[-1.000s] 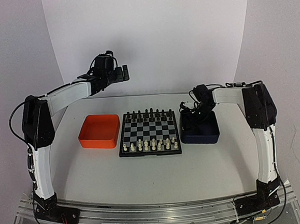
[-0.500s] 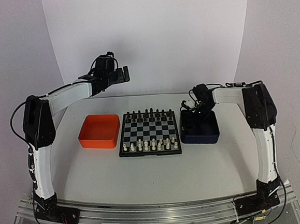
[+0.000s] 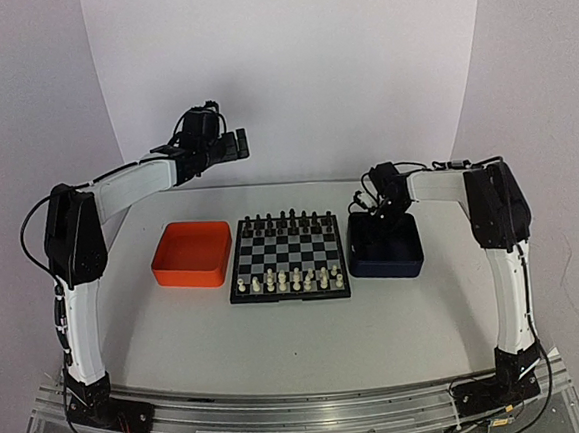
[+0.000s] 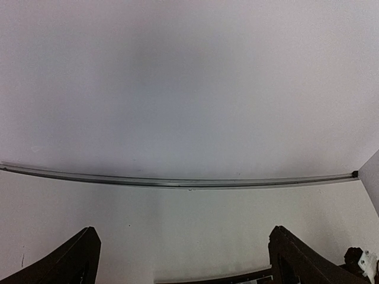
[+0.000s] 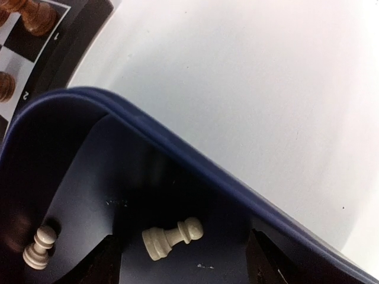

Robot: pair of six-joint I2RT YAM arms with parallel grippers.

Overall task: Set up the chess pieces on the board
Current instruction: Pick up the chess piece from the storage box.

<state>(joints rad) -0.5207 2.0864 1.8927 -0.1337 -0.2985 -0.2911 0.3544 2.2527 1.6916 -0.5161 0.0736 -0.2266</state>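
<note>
While the round lying pawn point(image 5: 172, 235) is being straddled by the right gripper's point(image 5: 182, 260) parted jaws, slippage is being risked.

Orange tray point(image 3: 187, 276) on white table point(image 3: 299, 336); dark blue tray point(image 3: 384, 266) likewise.

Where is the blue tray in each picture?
Top view: the blue tray sits middle right, just right of the chessboard.
Left wrist view: not in it.
Right wrist view: the blue tray fills the lower left, two white pieces inside.
Shared landmark: the chessboard, top-left corner in the right wrist view.
</note>
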